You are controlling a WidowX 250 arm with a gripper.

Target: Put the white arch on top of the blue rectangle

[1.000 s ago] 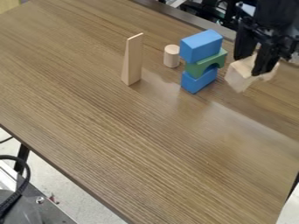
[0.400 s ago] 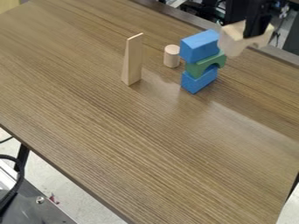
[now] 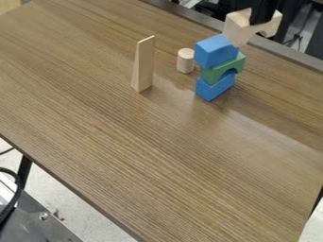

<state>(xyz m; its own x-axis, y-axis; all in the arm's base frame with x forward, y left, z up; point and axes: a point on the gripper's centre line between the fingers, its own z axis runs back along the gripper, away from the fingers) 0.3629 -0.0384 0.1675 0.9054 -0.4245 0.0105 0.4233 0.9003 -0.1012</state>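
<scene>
You have the white arch [image 3: 238, 28] up in the air in the pincer [image 3: 260, 20], over by the surface's [image 3: 151, 156] far edge, on the right of the view. The pincer is closed on the arch's middle, open only as far as the wood between its fingers makes it. The arch's opening faces down, and its lower left end shows right at the upper right corner of the blue rectangle [image 3: 214, 52] — whether the two touch, you can't tell from here.

That blue rectangle is the top piece of a stack standing nearer the surface's far edge than its near left one. Under it you have a green arch [image 3: 234, 64], its opening downward too, and under that a lower blue block [image 3: 216, 88] resting on the surface. The pieces don't line up exactly; the green arch sticks out a bit to the right.

Just left of the stack, and apart from it, you'll see a pale wooden cylinder [image 3: 185, 61] upright on its end. Farther left stands a tall wooden wedge [image 3: 143, 68], narrow end up — also clear of its neighbours. Beyond the surface's near left edge, down in the lower left corner of your view, a black cable [image 3: 18, 182] curves above a metal plate [image 3: 47, 229].
</scene>
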